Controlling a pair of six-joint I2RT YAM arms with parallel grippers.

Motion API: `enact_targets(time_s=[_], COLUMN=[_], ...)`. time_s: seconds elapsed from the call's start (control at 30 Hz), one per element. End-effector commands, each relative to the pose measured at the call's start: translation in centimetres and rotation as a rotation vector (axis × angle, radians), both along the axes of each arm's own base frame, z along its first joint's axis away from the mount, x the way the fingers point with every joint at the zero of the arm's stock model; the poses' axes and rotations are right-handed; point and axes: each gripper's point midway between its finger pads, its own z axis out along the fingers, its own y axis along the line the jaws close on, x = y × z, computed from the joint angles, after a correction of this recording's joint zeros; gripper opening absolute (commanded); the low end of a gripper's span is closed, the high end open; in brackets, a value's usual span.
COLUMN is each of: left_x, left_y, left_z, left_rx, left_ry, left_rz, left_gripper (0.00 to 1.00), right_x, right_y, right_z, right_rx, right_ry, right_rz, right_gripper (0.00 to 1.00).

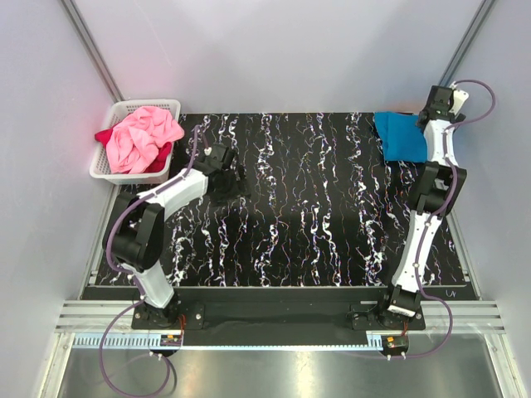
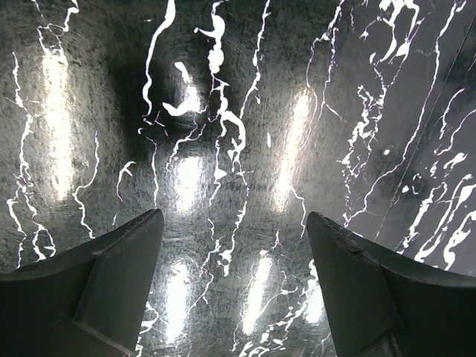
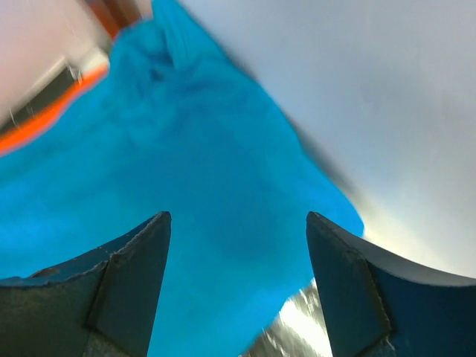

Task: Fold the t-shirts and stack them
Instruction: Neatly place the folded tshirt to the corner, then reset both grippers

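A folded turquoise t-shirt [image 1: 401, 137] lies at the table's far right corner. In the right wrist view the turquoise t-shirt [image 3: 186, 186] fills the picture, with a strip of the orange t-shirt [image 3: 52, 115] showing under its left edge. My right gripper [image 1: 430, 116] [image 3: 238, 223] hovers over it, open and holding nothing. A crumpled pink t-shirt [image 1: 143, 138] sits on a dark red t-shirt [image 1: 104, 135] in the basket. My left gripper [image 1: 226, 178] [image 2: 234, 223] is open over bare table, right of the basket.
The white lattice basket [image 1: 101, 171] stands at the far left corner, partly off the black marbled tabletop [image 1: 315, 207]. Grey walls with metal posts close in the back and both sides. The right arm stretches along the table's right edge.
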Motion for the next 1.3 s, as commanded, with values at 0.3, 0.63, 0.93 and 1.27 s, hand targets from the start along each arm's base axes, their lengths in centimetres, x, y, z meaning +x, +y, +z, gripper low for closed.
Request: enact_targets(time_s=[0.3,0.63,0.93,1.27], left_x=[-0.4,-2.5,-3.0,-3.8], left_y=[-1.8,-0.5,0.7,1.0], left_z=[3.2,3.2,4.7,5.9], left_rx=[0.074,0.166,0.198,0.176], left_ry=[-0.149,-0.194,-0.252,-0.277], left_rz=[-0.067,-0.091,-0.072,-0.061], left_gripper=[0.88,0.99,0.99,0.99], right_x=[-6.5,-15.7,-21.9,-25.5], right_y=[11.6,29.3,35.1,42.2], right_z=[8.9,4.8,4.7,1.9], right_rx=[0.088,0.240,0.266,0.292], right_ry=[-0.052,0.057,0.068,0.142], right_rz=[0.193,0.524,0.650,0.773], right_gripper=[0.79,0.81,0.81,0.75])
